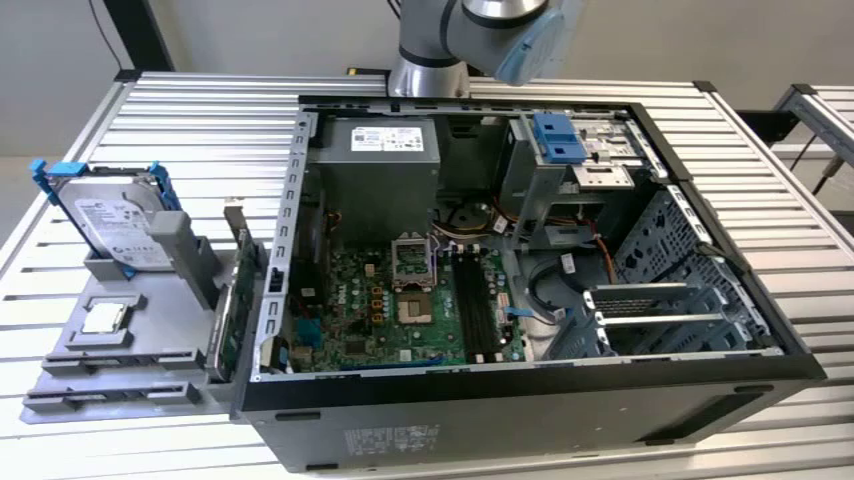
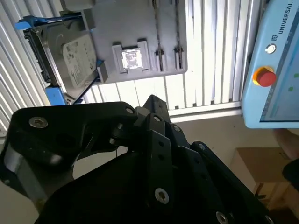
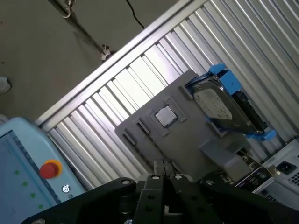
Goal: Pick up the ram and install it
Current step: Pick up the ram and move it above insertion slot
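Observation:
The ram is hidden from me. The grey holder point(image 1: 134, 300) lies at the exterior view's left beside the open computer case point(image 1: 534, 390); it also appears in both wrist views point(image 2: 140, 23) point(image 3: 187, 140). Two narrow slots point(image 2: 159, 46) run along it, and I cannot tell if a stick sits in them. My gripper point(image 3: 163, 168) point(image 2: 152, 100) hangs high, off to the side of the holder, shut with nothing in it. The arm point(image 1: 481, 30) reaches in from behind the case. Black memory slots point(image 1: 474, 295) lie on the green motherboard point(image 1: 387, 320).
On the holder stand a silver hard drive in a blue frame point(image 1: 114, 225) point(image 2: 74, 56) point(image 3: 219, 105) and a small square chip point(image 1: 104, 318). A green card with a metal bracket point(image 1: 230, 320) stands on edge between holder and case. A light-blue pendant with a red button point(image 2: 275, 70) point(image 3: 28, 163) is nearby.

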